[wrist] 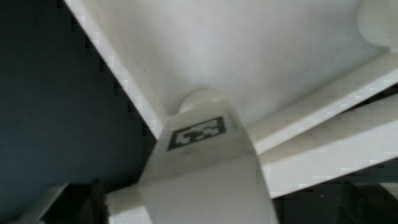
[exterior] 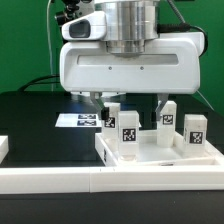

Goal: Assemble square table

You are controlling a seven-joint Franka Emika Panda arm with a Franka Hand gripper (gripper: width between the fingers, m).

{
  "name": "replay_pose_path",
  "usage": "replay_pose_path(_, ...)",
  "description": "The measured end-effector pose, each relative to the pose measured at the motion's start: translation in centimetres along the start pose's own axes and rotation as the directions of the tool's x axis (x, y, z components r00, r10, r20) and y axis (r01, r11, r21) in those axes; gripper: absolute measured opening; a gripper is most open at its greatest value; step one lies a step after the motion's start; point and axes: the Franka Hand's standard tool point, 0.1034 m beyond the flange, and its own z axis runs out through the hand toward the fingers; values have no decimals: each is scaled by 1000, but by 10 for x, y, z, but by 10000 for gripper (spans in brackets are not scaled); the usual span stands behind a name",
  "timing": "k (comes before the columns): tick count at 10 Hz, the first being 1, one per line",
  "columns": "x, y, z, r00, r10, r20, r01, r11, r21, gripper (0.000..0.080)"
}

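Observation:
The white square table top [exterior: 160, 152] lies on the black table with its raised rim up. Several white legs stand on it, at the left [exterior: 125, 130], the middle [exterior: 167, 120] and the right [exterior: 195, 130]. My gripper [exterior: 128, 104] hangs low over the left legs, and their tops show below its body. In the wrist view a white leg [wrist: 199, 150] with a square tag runs from between my dark fingers [wrist: 75, 204] down to a corner of the table top [wrist: 249, 50]. The gripper [wrist: 192, 208] is open over this leg.
The marker board [exterior: 78, 120] lies flat behind the table top at the exterior view's left. A long white rail [exterior: 90, 182] runs along the front. Another white piece [exterior: 3, 148] sits at the left edge. A green wall stands behind.

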Motion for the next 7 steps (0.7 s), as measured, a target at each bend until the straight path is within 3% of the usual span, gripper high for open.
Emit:
replay_pose_path(2, 0, 0, 0, 993, -121, 1, 121, 993, -9, 649)
replay_pose_path(4, 0, 1, 0, 992, -123, 1, 123, 992, -8, 627)
replay_pose_path(5, 0, 1, 0, 992, -124, 1, 124, 992, -8, 453)
replay_pose_path(6, 0, 0, 0, 994, -111, 1, 111, 994, -8, 453)
replay_pose_path(7, 0, 0, 0, 995, -99, 1, 99, 995, -8, 285)
